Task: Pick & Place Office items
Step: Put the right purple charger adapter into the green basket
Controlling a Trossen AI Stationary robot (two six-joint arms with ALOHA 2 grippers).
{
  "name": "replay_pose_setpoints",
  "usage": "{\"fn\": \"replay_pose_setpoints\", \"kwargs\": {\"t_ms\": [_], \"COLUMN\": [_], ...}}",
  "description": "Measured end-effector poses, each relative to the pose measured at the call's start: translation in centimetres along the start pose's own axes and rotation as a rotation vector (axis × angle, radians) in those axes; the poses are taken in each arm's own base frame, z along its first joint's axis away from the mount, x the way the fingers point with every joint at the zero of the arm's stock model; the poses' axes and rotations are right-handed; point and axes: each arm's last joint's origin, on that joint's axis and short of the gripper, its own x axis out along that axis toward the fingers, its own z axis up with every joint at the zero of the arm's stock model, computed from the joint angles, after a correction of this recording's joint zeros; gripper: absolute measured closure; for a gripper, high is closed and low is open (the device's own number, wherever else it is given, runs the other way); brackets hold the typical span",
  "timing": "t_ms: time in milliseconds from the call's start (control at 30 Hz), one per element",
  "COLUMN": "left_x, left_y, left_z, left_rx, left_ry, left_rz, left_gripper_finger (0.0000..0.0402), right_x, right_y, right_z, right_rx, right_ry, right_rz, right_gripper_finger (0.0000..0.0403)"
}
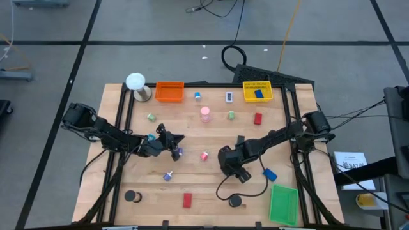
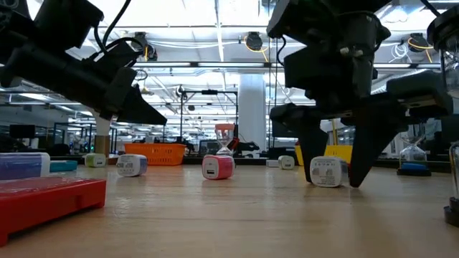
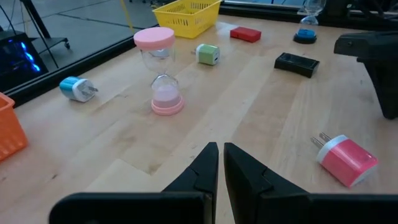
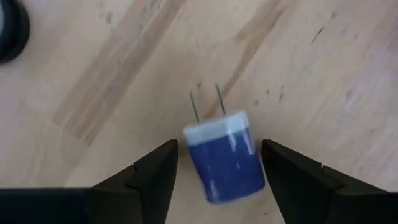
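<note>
wooden table point(image 1: 211, 188) with black frame. orange tray point(image 1: 169, 91) and yellow tray point(image 1: 257, 92) at the far edge, well apart. green tray point(image 1: 283, 204) at near right corner. white ball on round base point(image 1: 136, 85) just left of orange tray. black cable loop point(image 1: 234, 56) on floor beyond the table.

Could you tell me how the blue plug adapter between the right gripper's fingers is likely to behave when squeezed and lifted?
The blue plug adapter looks like a rigid, boxy plastic body, so probably stiff and light. Its glossy sides might slip between the fingers. Lying flat, it seems unlikely to roll.
</note>
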Motion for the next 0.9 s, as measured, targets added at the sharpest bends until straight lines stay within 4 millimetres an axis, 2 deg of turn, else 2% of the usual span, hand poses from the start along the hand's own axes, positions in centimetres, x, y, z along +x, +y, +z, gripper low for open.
{"fn": "replay_pose_setpoints", "kwargs": {"t_ms": [333, 467, 667, 800, 900], "left_x": [0.1, 0.1, 0.1, 0.1, 0.1], "left_y": [0.1, 0.0, 0.0, 0.0, 0.0], "left_z": [0.2, 0.3, 0.3, 0.3, 0.3], "left_rx": [0.020, 0.043, 0.117, 0.154, 0.154], "left_ry": [-0.015, -0.020, -0.015, -0.019, -0.019], "left_rz": [0.002, -0.001, -0.026, -0.027, -0.028], "left_gripper_finger": [0.0371, 0.0371, 0.0371, 0.0371, 0.0371], "right_x": [-0.2, -0.9, -3.9, -6.9, -9.0], "right_y": [-0.2, 0.3, 1.8, 3.4, 5.1], "right_z": [0.6, 0.9, 1.2, 0.6, 0.1], "right_rx": [0.186, 0.269, 0.395, 0.582, 0.745], "right_ry": [-0.063, -0.085, -0.104, -0.100, -0.111], "right_rz": [-0.014, -0.022, -0.132, -0.200, -0.178], "right_gripper_finger": [0.0263, 0.0278, 0.0274, 0.0273, 0.0272]}}
